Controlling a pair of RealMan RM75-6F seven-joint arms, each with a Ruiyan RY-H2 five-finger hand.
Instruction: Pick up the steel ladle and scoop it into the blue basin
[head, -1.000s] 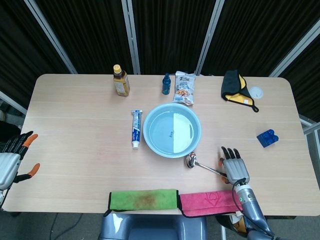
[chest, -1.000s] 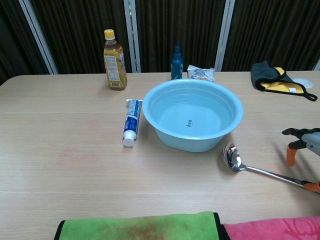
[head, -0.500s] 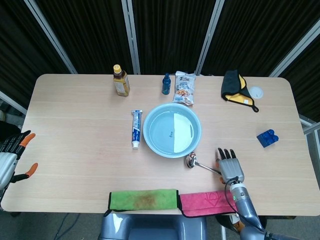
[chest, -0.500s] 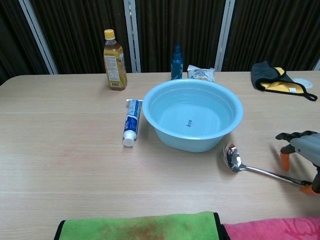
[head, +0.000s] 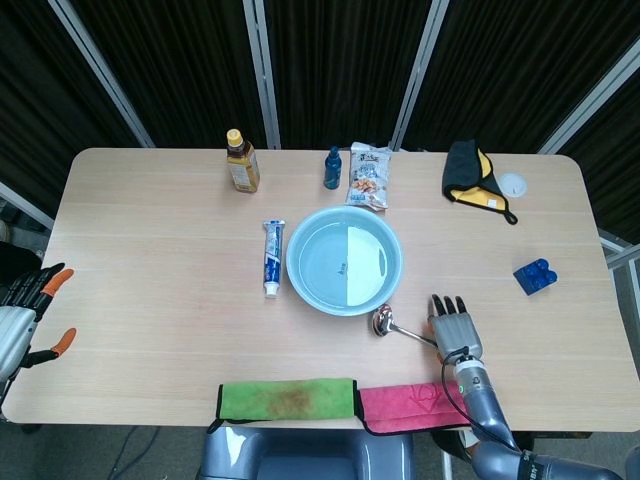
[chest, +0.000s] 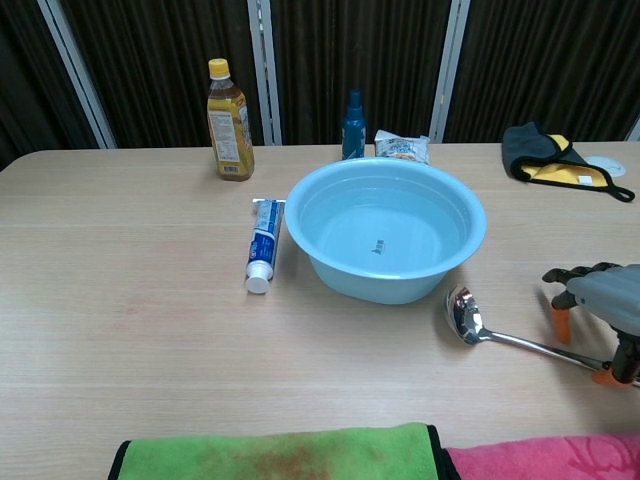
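The steel ladle (chest: 468, 318) lies on the table just right of the blue basin (chest: 386, 241), its shiny bowl (head: 382, 320) near the basin's rim and its handle (chest: 540, 349) running right. My right hand (head: 455, 327) hovers over the handle's far end with fingers spread, holding nothing; in the chest view the right hand (chest: 600, 300) sits at the right edge above the handle. My left hand (head: 22, 315) stays open over the table's left edge. The basin (head: 345, 260) holds water.
A toothpaste tube (head: 271, 257) lies left of the basin. Behind it stand a tea bottle (head: 241, 161), a small blue bottle (head: 332, 168) and a snack bag (head: 368, 176). A black-and-yellow cloth (head: 474, 179) and blue block (head: 535, 275) sit right. Green (head: 288, 398) and pink (head: 415, 404) towels line the front edge.
My right hand has shifted left along the ladle's handle, closer to the ladle's bowl, and sits lower over it. The ladle and left hand have not moved.
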